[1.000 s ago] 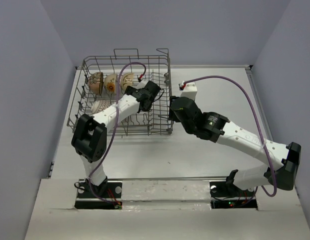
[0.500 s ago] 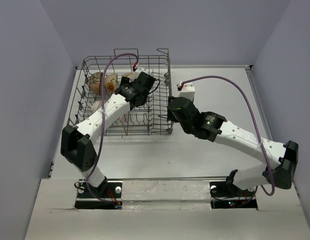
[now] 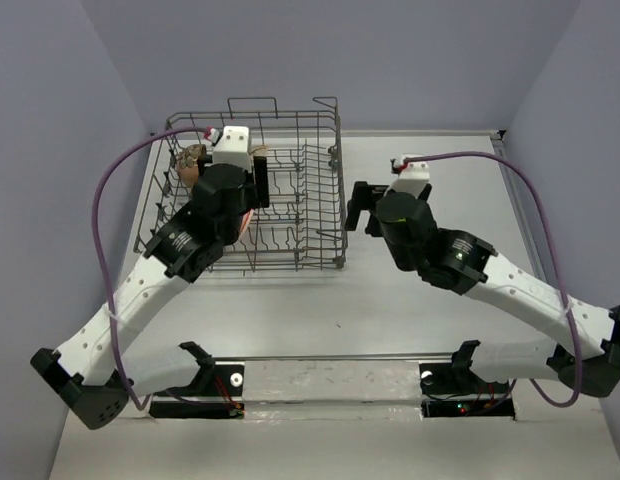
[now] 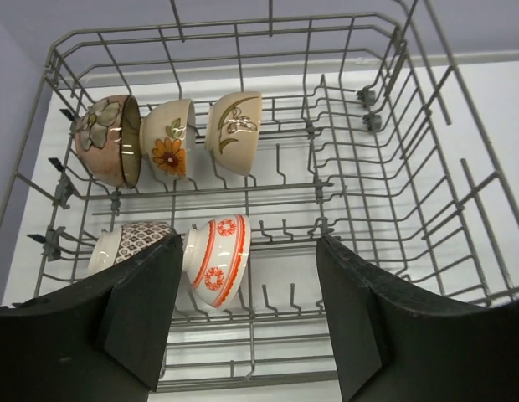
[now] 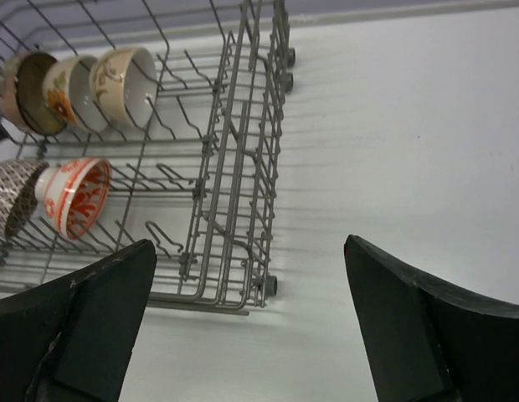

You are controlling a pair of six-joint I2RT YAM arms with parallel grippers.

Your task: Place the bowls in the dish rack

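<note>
One rack [image 3: 312, 215] stands in the upper left of the top view on the white bench [image 3: 290, 310]. Its far side is close to the lilac back wall [image 3: 390, 60] and its left side is near the bench's left edge. Right of the rack, the bench lies bare as far as the right-hand wall, and a bare strip runs along the bottom of the rack.

Five bowls stand on edge between the tines, all in the left part of the rack as the left wrist view shows it. Three are in the far row: a brown bowl [image 4: 109, 138], a flower bowl [image 4: 169, 138] and a leaf bowl [image 4: 234, 132], packed side by side. Two are in the near row: a grey bowl [image 4: 130, 243] and a red bowl [image 4: 218, 260]. The rack's right part shows only bare tines.

The left hand [image 4: 247, 243] hangs over the rack's near left part. Its fingers are spread wide with nothing gripped, and one finger hides part of the grey bowl.

The right hand [image 5: 249, 247] hangs above the rack's right side and the bench beside it. It is also spread wide and holds nothing.
</note>
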